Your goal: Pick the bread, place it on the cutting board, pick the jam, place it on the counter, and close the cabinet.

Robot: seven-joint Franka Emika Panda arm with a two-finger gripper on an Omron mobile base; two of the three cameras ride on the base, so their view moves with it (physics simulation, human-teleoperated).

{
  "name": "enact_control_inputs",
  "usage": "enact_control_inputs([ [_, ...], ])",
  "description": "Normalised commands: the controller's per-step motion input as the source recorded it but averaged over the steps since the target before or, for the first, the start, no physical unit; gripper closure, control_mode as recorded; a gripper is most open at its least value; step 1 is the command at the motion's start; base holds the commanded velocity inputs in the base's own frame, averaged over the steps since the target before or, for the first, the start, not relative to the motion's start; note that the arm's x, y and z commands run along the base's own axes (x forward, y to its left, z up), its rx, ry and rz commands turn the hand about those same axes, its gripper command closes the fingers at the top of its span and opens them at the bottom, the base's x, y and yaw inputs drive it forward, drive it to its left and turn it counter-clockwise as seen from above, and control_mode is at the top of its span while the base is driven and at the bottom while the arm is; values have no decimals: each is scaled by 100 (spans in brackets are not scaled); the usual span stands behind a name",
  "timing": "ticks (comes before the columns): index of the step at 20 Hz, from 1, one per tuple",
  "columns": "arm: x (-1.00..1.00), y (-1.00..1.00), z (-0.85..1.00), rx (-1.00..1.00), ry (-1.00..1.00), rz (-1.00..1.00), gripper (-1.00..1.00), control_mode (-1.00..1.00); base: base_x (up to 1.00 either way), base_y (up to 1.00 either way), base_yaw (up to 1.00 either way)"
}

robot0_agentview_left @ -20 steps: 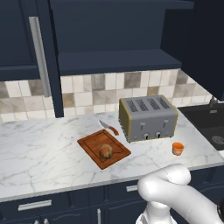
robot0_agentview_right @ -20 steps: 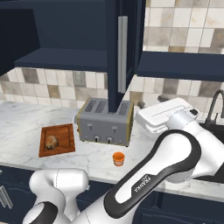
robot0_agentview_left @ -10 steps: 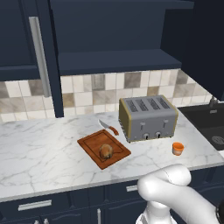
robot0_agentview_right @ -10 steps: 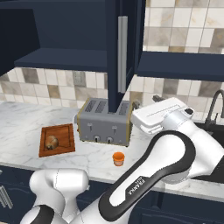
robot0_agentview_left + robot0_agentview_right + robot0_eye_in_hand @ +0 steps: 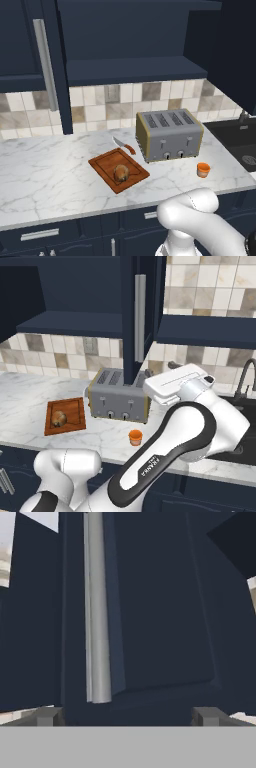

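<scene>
The bread point(image 5: 121, 172) sits on the board point(image 5: 105, 166), left of the toaster point(image 5: 169, 134), with a knife point(image 5: 124, 145) just behind the board. The jam point(image 5: 202, 169) stands on the table point(image 5: 45, 170) in front of the toaster's right end. The cabinet point(image 5: 134, 311) door stands open, its silver handle point(image 5: 97, 612) close before the pincer point(image 5: 127, 716), whose 2 tips are spread wide and pinch nothing.
</scene>
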Motion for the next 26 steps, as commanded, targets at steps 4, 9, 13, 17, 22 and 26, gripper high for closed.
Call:
enact_control_inputs([
  [4,0,3,17,0,0,7,-100,-100,0,0,0],
  [9,-1,6,12,0,0,7,-100,-100,0,0,0],
  [13,-2,9,11,0,0,5,-100,-100,0,0,0],
  [17,-9,7,4,0,0,5,-100,-100,0,0,0],
  [22,-21,2,0,0,0,6,-100,-100,0,0,0],
  [26,-30,2,0,0,0,7,-100,-100,0,0,0],
])
